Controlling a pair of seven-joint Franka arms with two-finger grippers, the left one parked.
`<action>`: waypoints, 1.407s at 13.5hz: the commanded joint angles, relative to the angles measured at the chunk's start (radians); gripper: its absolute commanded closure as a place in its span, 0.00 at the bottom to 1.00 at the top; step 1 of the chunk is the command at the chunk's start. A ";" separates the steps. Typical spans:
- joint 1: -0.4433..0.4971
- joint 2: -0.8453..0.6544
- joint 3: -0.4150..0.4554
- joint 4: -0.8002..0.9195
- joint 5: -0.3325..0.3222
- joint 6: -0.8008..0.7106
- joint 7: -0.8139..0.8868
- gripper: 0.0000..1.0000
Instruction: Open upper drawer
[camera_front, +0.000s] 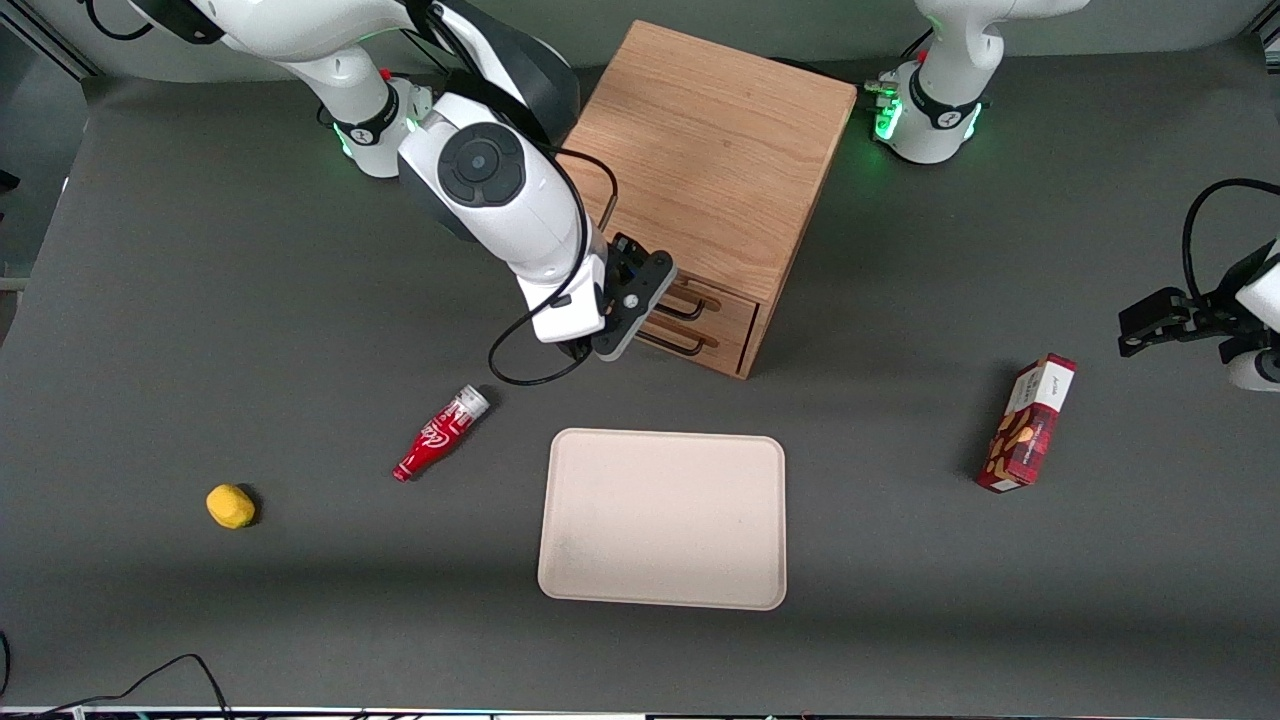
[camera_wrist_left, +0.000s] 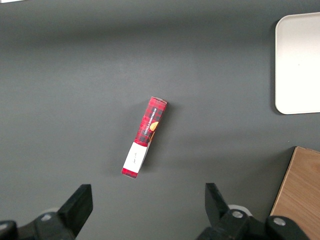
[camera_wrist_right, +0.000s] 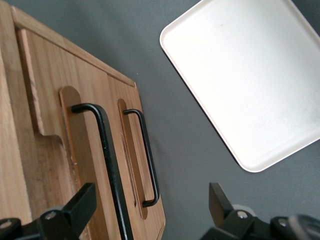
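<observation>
- The gripper (camera_front: 600, 345) hung in front of the cabinet (camera_front: 700, 170), fingers (camera_wrist_right: 82, 205) spread wide, holding nothing.
- The upper drawer (camera_wrist_right: 50, 125) sat shut, its handle (camera_wrist_right: 107, 155) between them.
- Bare table separated the cabinet and tray (camera_front: 662, 518).

A red snack box (camera_wrist_left: 144, 137) lies alone on the dark table (camera_wrist_left: 75, 75).
At two o'clock from it sits a cream tray (camera_wrist_left: 299, 65); at four o'clock, a wooden cabinet corner (camera_wrist_left: 299, 195).
</observation>
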 joint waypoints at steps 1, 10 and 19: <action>-0.011 0.005 0.026 -0.029 -0.019 0.017 -0.015 0.00; -0.022 0.040 0.027 -0.091 -0.073 0.123 -0.014 0.00; -0.074 0.048 0.027 -0.080 -0.082 0.123 -0.090 0.00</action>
